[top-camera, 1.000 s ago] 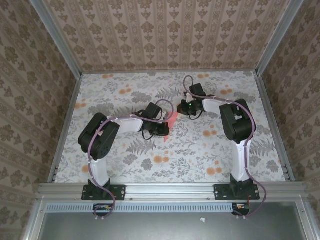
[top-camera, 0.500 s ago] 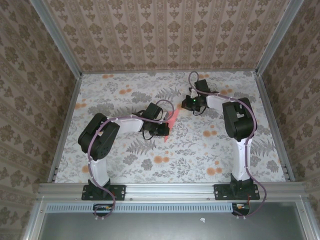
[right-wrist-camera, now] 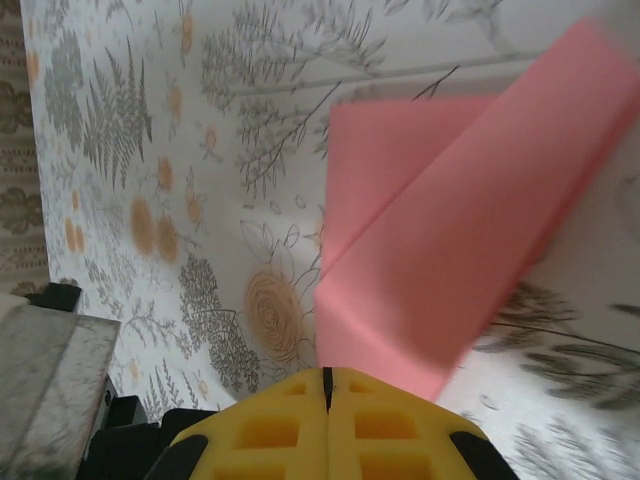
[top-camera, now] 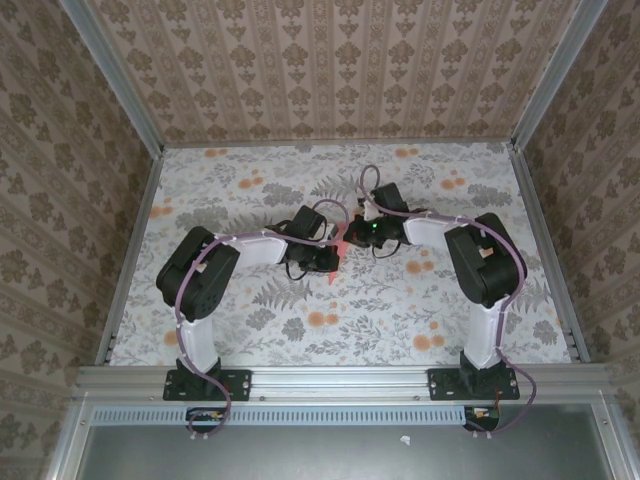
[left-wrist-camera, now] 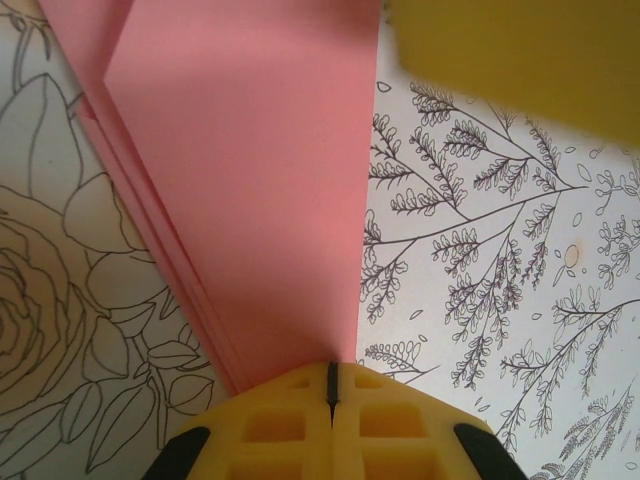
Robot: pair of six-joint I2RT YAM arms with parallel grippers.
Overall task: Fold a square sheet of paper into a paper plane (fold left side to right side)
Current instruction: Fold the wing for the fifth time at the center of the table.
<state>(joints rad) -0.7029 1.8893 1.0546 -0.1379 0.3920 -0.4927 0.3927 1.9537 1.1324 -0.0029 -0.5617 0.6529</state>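
Note:
The salmon-pink sheet of paper lies mid-table, folded into a narrow pointed shape with layered creases. My left gripper is shut, and its yellow tips rest on the paper's narrow end. My right gripper is shut too, just beyond the left one. Its tips are at the near edge of the paper, where a folded flap overlaps a lower layer. I cannot tell whether either one pinches the paper. One yellow finger of the right gripper shows in the left wrist view.
The table has a floral cloth with orange blotches. Patterned walls and metal rails close it in at the left, right and back. The left arm's wrist is beside my right gripper.
My right gripper has moved a little toward me and left, and now sits at the paper beside the left gripper. The left arm has stayed put.

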